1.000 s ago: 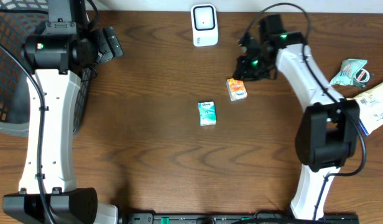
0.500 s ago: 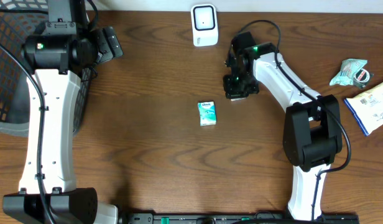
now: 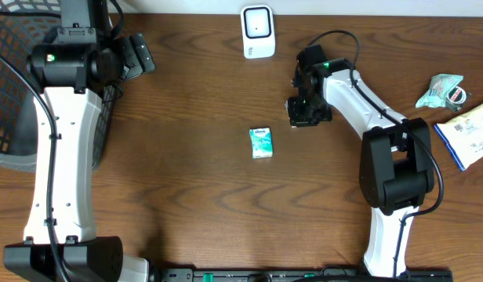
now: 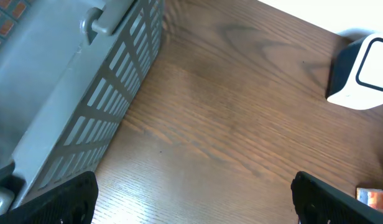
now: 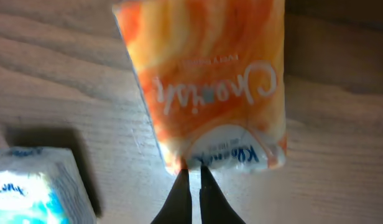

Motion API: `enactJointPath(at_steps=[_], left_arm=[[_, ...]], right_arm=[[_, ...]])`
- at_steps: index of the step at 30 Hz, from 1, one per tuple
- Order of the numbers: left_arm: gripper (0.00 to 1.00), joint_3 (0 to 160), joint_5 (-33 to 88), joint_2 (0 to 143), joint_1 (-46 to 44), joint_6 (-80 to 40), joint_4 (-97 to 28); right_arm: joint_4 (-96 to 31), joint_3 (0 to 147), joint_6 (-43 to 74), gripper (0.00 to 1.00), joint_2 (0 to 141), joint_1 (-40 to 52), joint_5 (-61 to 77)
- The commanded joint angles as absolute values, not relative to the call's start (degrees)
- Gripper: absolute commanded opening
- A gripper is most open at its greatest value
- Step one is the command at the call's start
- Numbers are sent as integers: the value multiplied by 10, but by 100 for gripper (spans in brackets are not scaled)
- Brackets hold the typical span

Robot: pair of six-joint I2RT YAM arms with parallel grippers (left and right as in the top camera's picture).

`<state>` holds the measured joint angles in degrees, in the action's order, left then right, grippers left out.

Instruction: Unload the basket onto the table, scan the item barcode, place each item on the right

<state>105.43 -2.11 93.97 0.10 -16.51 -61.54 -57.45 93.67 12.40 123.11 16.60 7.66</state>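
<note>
Orange tissue pack [image 5: 207,93] — near edge touching closed right pincer [image 5: 194,173]

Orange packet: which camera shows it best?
The right wrist view: the orange packet fills the frame, lettering visible. Overhead, the right gripper hides it. The left wrist view catches only a sliver at its bottom right edge, probably that packet.

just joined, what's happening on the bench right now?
The right gripper is shut at one end of the orange packet, which lies on the table; whether it has pinched the wrapper is unclear. The left gripper hangs open beside the basket. A teal packet and the white scanner sit apart.
</note>
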Motion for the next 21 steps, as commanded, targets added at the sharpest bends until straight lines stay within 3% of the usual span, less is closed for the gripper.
enactJointPath(at_steps=[1,7,21], left_arm=[[98,1056,-30,940,1,-166,-617],[98,1056,-30,940,0,-166,-617],[98,1056,-30,940,1,-166,-617]], right_arm=[[-596,968,112,1,1237,164,83],[-593,1009,66,1,1237,173,202],[-557,1007,66,5,1237,228,211]])
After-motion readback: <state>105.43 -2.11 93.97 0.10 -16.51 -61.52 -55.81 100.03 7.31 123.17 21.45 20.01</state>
